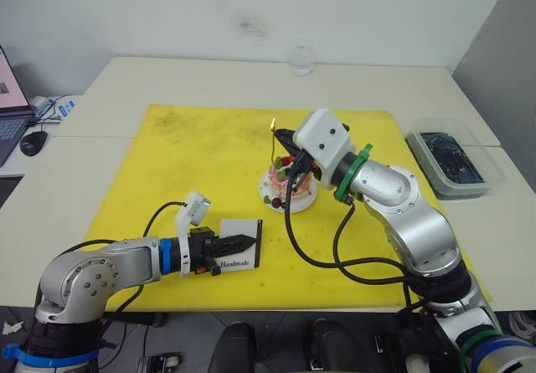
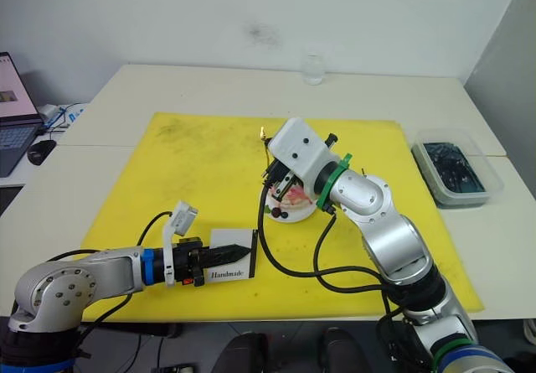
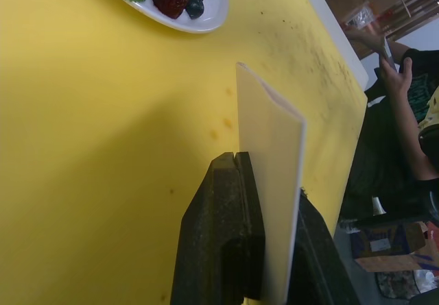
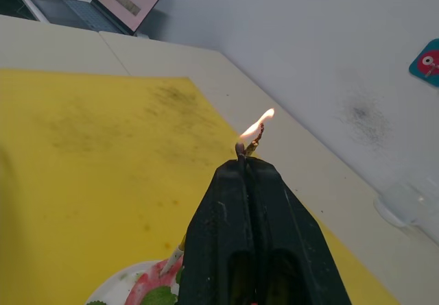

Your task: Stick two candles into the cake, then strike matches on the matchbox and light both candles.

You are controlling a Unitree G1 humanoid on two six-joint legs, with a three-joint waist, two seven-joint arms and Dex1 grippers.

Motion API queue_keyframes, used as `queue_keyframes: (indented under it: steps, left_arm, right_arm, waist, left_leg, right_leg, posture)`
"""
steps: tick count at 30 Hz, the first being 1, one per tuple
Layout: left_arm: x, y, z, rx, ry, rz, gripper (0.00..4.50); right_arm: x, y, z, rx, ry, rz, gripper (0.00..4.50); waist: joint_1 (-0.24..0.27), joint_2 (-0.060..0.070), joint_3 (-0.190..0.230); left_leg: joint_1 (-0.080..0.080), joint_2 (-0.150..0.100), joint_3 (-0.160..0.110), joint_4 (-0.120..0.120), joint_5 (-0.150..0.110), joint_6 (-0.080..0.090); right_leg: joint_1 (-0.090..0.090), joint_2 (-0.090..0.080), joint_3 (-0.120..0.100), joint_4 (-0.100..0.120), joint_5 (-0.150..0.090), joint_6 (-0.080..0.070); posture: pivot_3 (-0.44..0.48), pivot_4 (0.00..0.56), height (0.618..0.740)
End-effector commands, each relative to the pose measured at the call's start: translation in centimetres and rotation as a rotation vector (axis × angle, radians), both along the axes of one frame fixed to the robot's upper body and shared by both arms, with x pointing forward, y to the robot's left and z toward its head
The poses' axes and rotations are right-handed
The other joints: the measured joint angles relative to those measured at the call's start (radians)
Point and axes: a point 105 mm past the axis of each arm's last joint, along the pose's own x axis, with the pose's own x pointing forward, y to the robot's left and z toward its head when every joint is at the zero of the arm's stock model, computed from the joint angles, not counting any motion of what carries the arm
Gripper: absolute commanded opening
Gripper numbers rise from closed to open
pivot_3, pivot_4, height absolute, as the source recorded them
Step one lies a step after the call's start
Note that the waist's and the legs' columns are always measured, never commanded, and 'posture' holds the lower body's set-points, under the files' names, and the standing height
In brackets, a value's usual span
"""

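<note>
From my end there's a yellow mat [image 1: 209, 151] on pale tables mid-frame, my left gripper [image 1: 239, 242] clamping the flat white matchbox [image 1: 241, 244], right gripper [image 4: 248, 162] pinching a lit dark match [image 4: 241, 149] over the half-hidden pink cake [image 1: 285, 184].

My left gripper [image 3: 264, 250]: matt black, rough-grained fingers. Matchbox [image 3: 274, 181]: smooth matt white card. Mat [image 1: 184, 163]: matt yellow, scuffed with dark smudges. Plate [image 3: 212, 7]: glossy white. Bench [image 1: 209, 75]: smooth cream top. My right arm [image 1: 410, 214]: satin silver metal.
</note>
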Motion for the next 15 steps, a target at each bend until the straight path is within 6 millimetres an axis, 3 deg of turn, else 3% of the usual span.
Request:
queue_keyframes:
  steps: [1,15]
  left_arm:
    - [0.10,-0.24,0.71,-0.013,-0.036,-0.012,0.00]
    - [0.04,-0.19,0.66,-0.014,-0.035,-0.008,0.00]
  right_arm:
    - [-0.21,-0.26,1.57,0.027,-0.048,0.003,0.03]
    - [-0.26,-0.32,1.58,0.038,-0.041,0.001,0.03]
  waist:
    - [0.000,0.000,0.000]
    - [0.000,0.000,0.000]
  left_leg:
    - [0.000,0.000,0.000,0.000,0.000,0.000]
    - [0.000,0.000,0.000,0.000,0.000,0.000]
  right_leg:
    - [0.000,0.000,0.000,0.000,0.000,0.000]
    - [0.000,0.000,0.000,0.000,0.000,0.000]
  posture:
    - [0.000,0.150,0.740]
    - [0.000,0.150,0.740]
